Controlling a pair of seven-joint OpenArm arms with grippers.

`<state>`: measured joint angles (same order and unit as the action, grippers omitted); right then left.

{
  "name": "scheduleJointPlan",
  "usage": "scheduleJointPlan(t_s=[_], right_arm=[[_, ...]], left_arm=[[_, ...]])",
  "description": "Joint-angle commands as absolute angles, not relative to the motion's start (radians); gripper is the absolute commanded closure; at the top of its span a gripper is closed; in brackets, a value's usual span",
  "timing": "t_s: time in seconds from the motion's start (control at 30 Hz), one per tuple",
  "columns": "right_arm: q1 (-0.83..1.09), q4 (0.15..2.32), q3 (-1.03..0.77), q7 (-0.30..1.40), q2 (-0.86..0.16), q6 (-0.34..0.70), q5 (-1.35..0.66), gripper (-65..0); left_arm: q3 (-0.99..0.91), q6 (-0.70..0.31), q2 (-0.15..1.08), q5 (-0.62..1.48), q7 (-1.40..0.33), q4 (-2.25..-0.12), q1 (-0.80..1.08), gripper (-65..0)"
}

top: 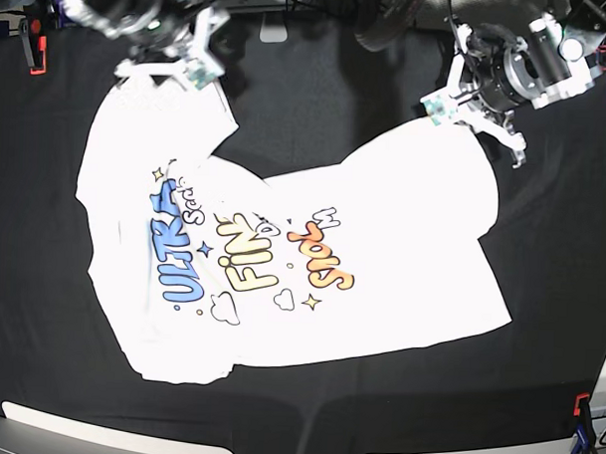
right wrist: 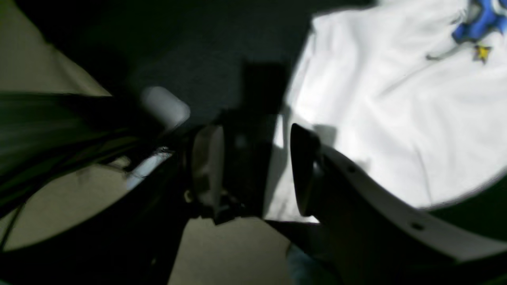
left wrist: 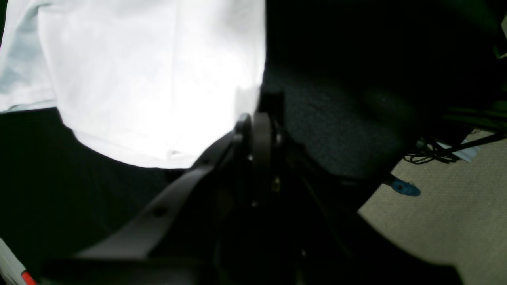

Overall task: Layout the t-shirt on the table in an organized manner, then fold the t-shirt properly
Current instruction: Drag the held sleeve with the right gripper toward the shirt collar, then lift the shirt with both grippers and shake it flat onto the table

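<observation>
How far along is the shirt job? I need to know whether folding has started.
Done: the t-shirt lies print-up and mostly spread on the table. In hand: both arms are at its far edge; the right gripper is open at one corner, and the left gripper is shut at the other, though whether it pinches cloth is unclear. Left: a flap near the collar is turned over, the hem is rumpled, and no fold is made yet.

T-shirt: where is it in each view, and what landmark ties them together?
Left wrist: t-shirt fills the upper left, plain white.
Right wrist: t-shirt on the right, blue print at top right.
Base: t-shirt in the centre, print facing up.
Shared landmark: the black table cloth bordering the shirt.
</observation>
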<state>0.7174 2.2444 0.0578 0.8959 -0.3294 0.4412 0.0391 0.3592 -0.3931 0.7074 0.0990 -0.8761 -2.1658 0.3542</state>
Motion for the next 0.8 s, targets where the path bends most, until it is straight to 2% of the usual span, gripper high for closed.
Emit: scheduleJointPlan(t_s=[0.0,0.1,0.2,0.43,0.57,0.77], right_arm=[[0.719,2.243,0.093,0.871,-0.336,0.376,0.110,-26.5],[0.718,2.178,0.204,0.875,-0.341,0.180,0.331,-26.5],[0.715,2.115,0.278,0.875,-0.352,0.043,0.432,-26.5],[0.710,2.043,0.374,0.880,-0.352,-0.044,0.526,-26.5],[0.710,2.043,0.362,0.883,-0.352,-0.066,0.584,-26.5],[0.710,2.039,0.298,0.906,-0.352,-0.070,0.524,-26.5]], left_arm=[[0.353,-0.388,0.718,0.097,-0.863,-2.184,0.349,0.0],[0.353,-0.388,0.718,0.097,-0.863,-2.184,0.349,0.0],[0.353,-0.388,0.718,0.097,-0.863,-2.184,0.349,0.0],[0.353,-0.388,0.718,0.097,-0.863,-2.184,0.349,0.0],[0.353,-0.388,0.718,0.097,-0.863,-2.184,0.349,0.0],[0.353,-0.388,0.718,0.097,-0.863,-2.184,0.349,0.0]])
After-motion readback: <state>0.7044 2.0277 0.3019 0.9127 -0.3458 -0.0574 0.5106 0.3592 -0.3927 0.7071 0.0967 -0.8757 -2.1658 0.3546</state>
